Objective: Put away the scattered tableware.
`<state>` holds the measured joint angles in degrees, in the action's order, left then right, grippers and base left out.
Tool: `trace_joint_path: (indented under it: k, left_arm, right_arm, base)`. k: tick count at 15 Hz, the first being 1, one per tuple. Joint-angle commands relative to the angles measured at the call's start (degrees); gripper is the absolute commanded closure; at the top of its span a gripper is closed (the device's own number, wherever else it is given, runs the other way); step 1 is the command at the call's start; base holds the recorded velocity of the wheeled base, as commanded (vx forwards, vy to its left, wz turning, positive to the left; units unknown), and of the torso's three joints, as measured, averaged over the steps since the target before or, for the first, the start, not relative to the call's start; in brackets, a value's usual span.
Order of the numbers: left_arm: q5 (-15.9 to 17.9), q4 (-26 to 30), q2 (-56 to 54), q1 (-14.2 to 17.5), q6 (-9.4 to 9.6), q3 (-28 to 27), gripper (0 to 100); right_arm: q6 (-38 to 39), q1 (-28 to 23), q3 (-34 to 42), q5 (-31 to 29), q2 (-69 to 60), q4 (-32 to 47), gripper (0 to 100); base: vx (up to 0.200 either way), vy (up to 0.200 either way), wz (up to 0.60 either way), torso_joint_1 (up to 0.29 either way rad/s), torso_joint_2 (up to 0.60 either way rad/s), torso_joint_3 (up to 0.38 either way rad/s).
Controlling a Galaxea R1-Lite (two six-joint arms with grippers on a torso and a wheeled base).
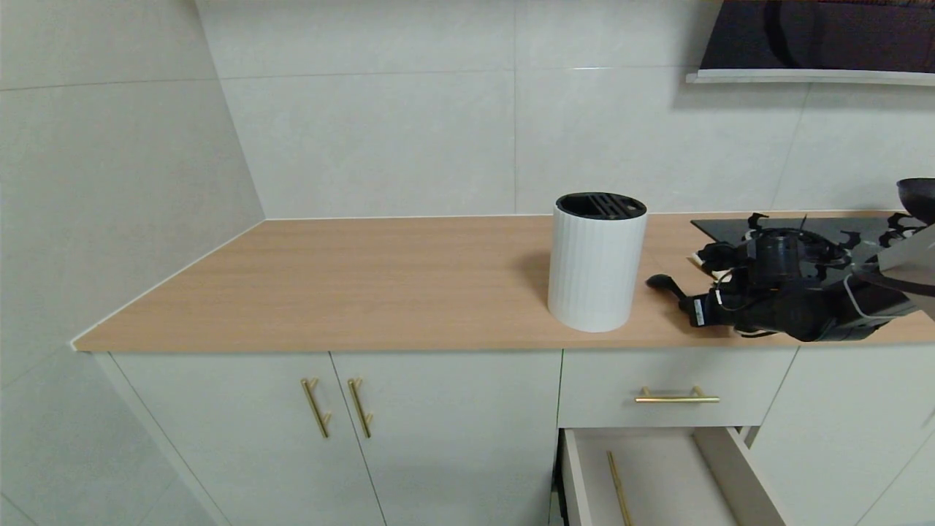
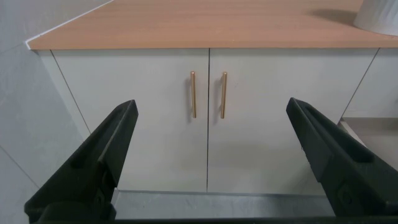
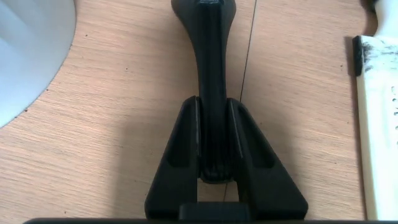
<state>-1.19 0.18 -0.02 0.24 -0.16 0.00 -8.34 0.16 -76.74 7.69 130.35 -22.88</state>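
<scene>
Right gripper (image 3: 212,107) clamped on a black utensil handle (image 3: 210,56). The handle's long axis continues the gripper's own line and runs parallel to the wooden counter (image 1: 365,277). Its rounded free end points toward the white holder (image 1: 597,267), near it but apart. Left gripper (image 2: 211,106) spread wide, facing the cabinet doors (image 2: 143,118).

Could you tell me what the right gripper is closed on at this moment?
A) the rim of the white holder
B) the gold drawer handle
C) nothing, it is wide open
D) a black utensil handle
D: in the right wrist view the right gripper is shut on the black handle, over the wooden countertop and beside the white holder.
</scene>
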Motion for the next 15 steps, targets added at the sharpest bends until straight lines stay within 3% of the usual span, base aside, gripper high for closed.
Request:
trace_joint_path:
  k: [1,6,10,12,15]
  left_arm:
    - [0.0,0.0,0.0,0.0,-0.02,0.0,0]
    - [0.0,0.0,0.0,0.0,-0.02,0.0,0]
    - [0.0,0.0,0.0,0.0,-0.02,0.0,0]
    - [0.0,0.0,0.0,0.0,-0.02,0.0,0]
    - [0.0,0.0,0.0,0.0,-0.02,0.0,0]
  right_arm:
    - [0.0,0.0,-0.1,-0.1,0.1,0.1,100]
    - [2.9,0.5,-0.3,-5.0,-3.4,2.0,100]
    - [12.4,3.1,4.8,-6.6,-15.0,15.3,100]
    - [13.7,3.3,10.4,-6.5,-24.4,23.5,100]
    - [15.3,4.1,19.2,-6.1,-34.2,26.6,100]
  base:
    - [0.000,0.000,0.00,0.000,0.00,0.000]
    - [0.000,0.000,0.00,0.000,0.00,0.000]
    - [0.000,0.000,0.00,0.000,0.00,0.000]
    - [0.000,0.000,0.00,0.000,0.00,0.000]
    - [0.000,0.000,0.00,0.000,0.00,0.000]
